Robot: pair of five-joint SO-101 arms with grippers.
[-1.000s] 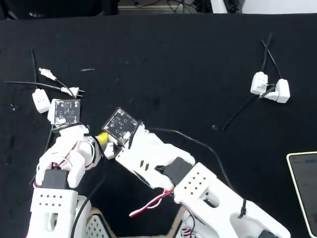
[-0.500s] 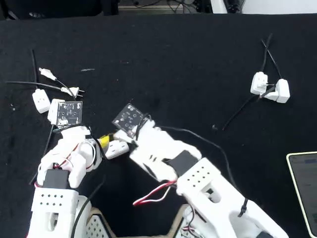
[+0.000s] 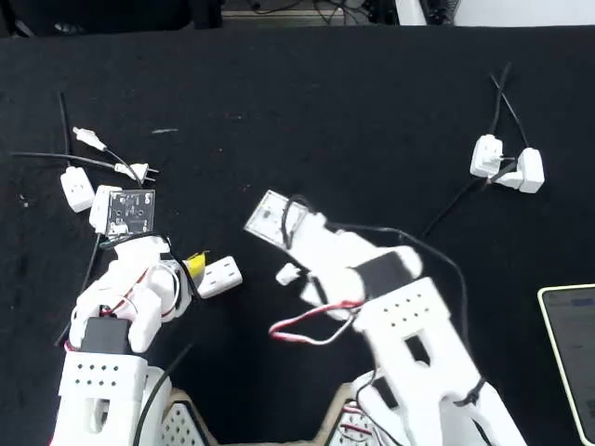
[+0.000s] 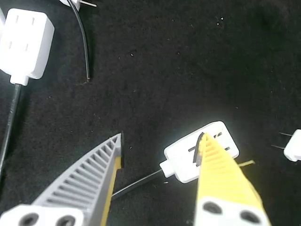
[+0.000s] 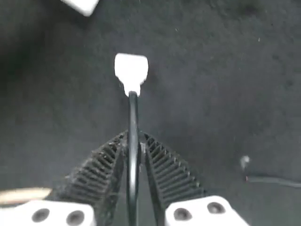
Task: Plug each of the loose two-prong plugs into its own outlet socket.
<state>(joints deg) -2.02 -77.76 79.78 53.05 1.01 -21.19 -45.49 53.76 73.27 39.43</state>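
My right gripper (image 5: 134, 139) is shut on a thin black cord (image 5: 133, 117), and a small white two-prong plug (image 5: 131, 70) hangs at the cord's end. In the high view that plug (image 3: 289, 275) sits just off the right gripper (image 3: 299, 260), a short way right of a white outlet socket (image 3: 220, 276). My left gripper (image 4: 160, 139) is open, its yellow finger (image 4: 218, 165) lying over that socket (image 4: 188, 157) and its grey finger (image 4: 89, 174) apart from it. The plug's prongs (image 4: 287, 136) point toward the socket.
Another white socket (image 4: 23, 44) with a black cord lies beside my left gripper. Loose plugs (image 3: 139, 170) and a socket (image 3: 76, 189) lie at the far left. Two white pieces (image 3: 507, 167) with black cords rest at the far right. A tablet (image 3: 572, 344) sits at the right edge.
My right arm has swung to the right, away from the left gripper, carrying the plug by its cord. The socket now lies uncovered by the left gripper, which has stayed put.
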